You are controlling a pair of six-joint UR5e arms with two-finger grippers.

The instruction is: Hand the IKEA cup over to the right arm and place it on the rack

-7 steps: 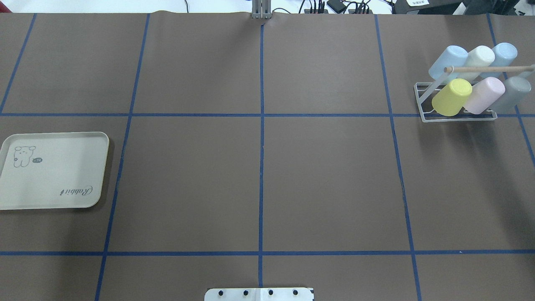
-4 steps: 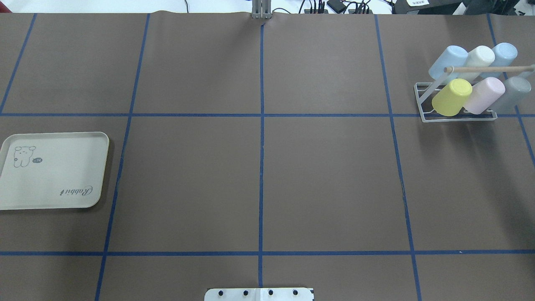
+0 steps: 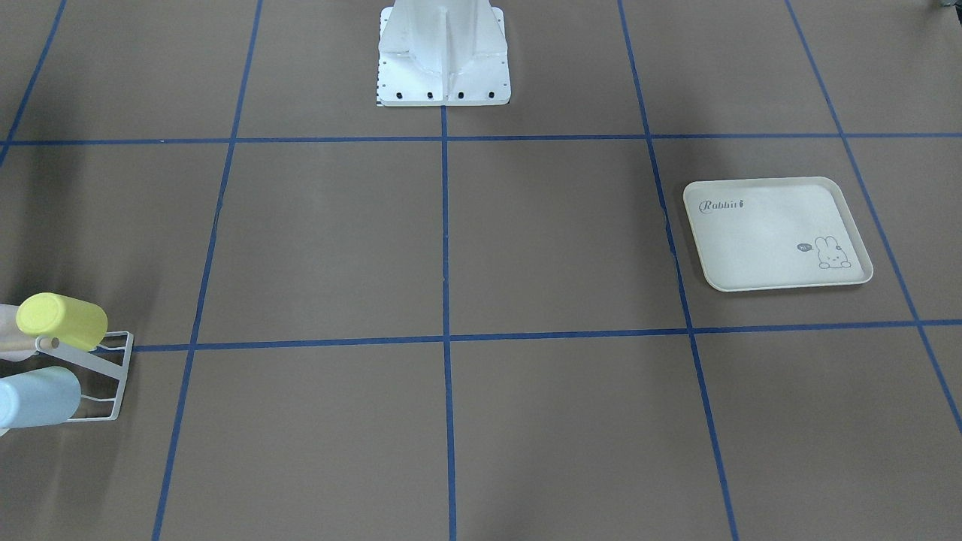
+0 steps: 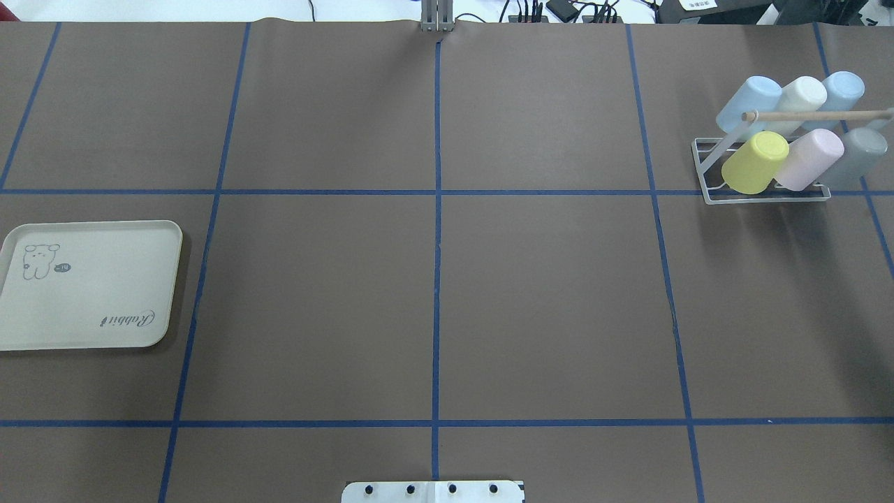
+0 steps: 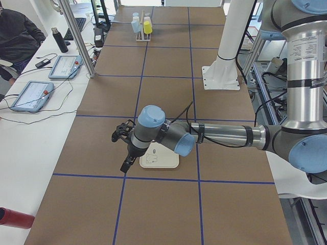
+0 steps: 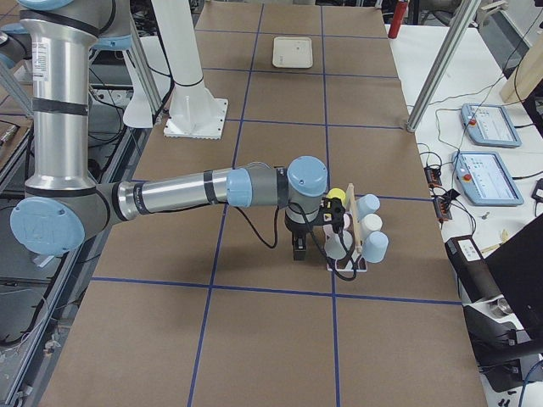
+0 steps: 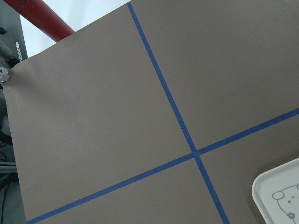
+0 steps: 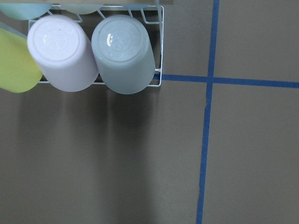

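The white wire rack (image 4: 768, 198) with a wooden dowel (image 4: 817, 114) stands at the table's far right and holds several cups upside down, among them a yellow (image 4: 754, 164), a pink (image 4: 810, 159) and a grey one (image 4: 862, 155). My right gripper (image 6: 299, 248) shows only in the exterior right view. It hangs just beside the rack (image 6: 348, 267), and I cannot tell if it is open or shut. My left gripper (image 5: 124, 165) shows only in the exterior left view, over the tray's edge. Its state cannot be told either. The right wrist view looks down on the pink (image 8: 60, 51) and grey (image 8: 122, 53) cups.
The cream rabbit-print tray (image 4: 91, 293) lies at the table's left edge with nothing on it. It also shows in the front view (image 3: 774, 233). The white robot base (image 3: 443, 52) stands at the near middle. Blue tape lines grid the brown table.
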